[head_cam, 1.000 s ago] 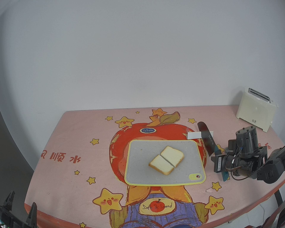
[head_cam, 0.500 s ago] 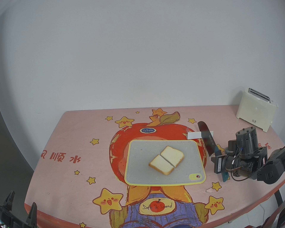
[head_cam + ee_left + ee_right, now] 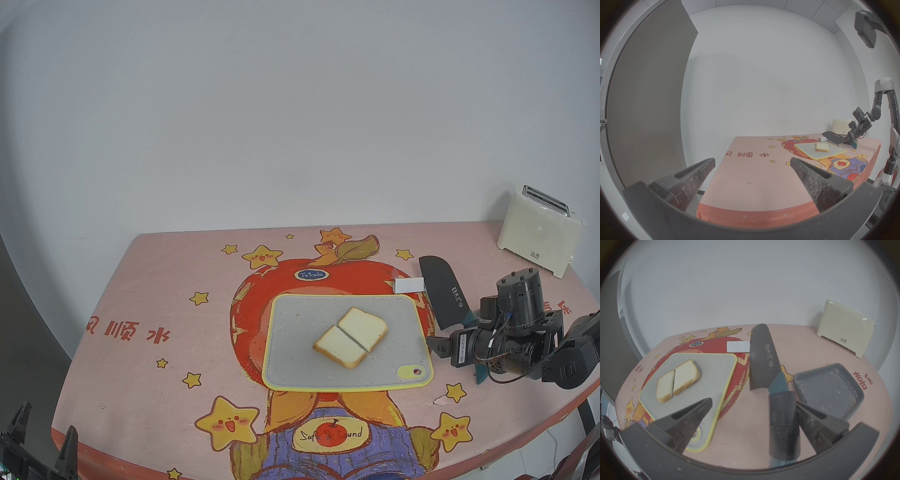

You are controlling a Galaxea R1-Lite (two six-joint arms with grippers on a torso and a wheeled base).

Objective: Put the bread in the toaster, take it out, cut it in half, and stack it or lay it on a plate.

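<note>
One board [image 3: 294, 356] holds two bread halves [image 3: 340, 347], beside one knife [image 3: 445, 290].

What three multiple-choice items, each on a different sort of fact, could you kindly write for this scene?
1. Where does the bread lie? A. in the toaster B. on the cutting board C. in the grey tray
2. How many bread pieces show? A. one B. two C. four
3. How does the right gripper stand? A. shut on the knife B. shut on the bread C. open
Answers: 1 B, the pieces rest on the board's grey face; 2 B, one cut parts two halves; 3 C, its fingers are spread wide and the knife lies on the table.
</note>
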